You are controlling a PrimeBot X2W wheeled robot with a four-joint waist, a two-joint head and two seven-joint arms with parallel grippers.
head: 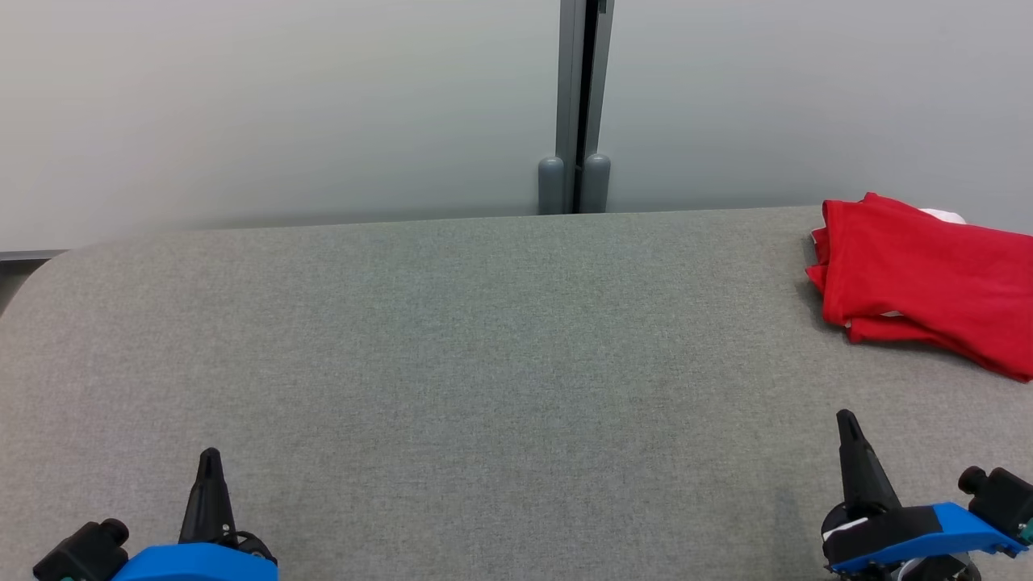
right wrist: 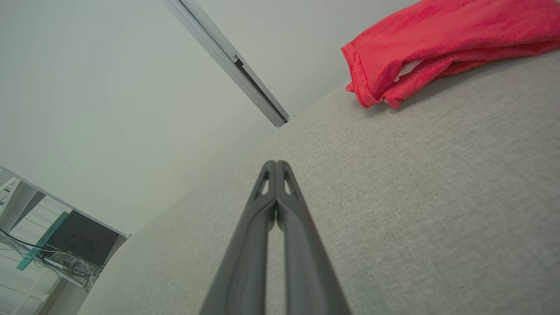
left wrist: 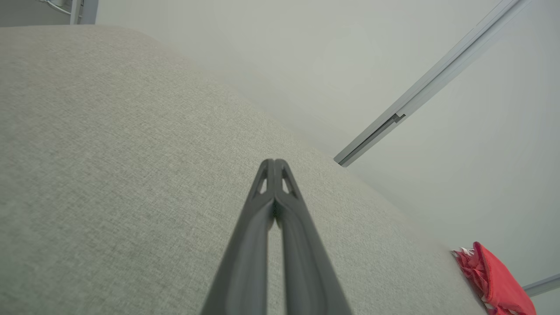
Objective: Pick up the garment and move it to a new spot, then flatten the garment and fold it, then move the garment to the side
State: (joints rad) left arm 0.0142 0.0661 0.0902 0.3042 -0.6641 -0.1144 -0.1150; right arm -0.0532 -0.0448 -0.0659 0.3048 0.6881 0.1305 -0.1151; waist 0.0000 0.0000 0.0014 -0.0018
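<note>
left fingers (left wrist: 247, 262), right fingers (right wrist: 247, 262) pressed together, empty; red garment (head: 928, 274) folded on grey table (head: 484, 339)

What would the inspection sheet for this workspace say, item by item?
Surface: grey woven-fabric tabletop, rounded corner at far left.
Job's things: red cloth garment, roughly folded, lying at the far right; white patch at its far edge, origin unclear.
Clutter: nothing seen.
Grippers: left gripper and right gripper shut, holding nothing, apart from the garment.
Cables: tangled wires under a side shelf.
Surroundings: pale wall panels, grey metal post, dark box on the shelf.
</note>
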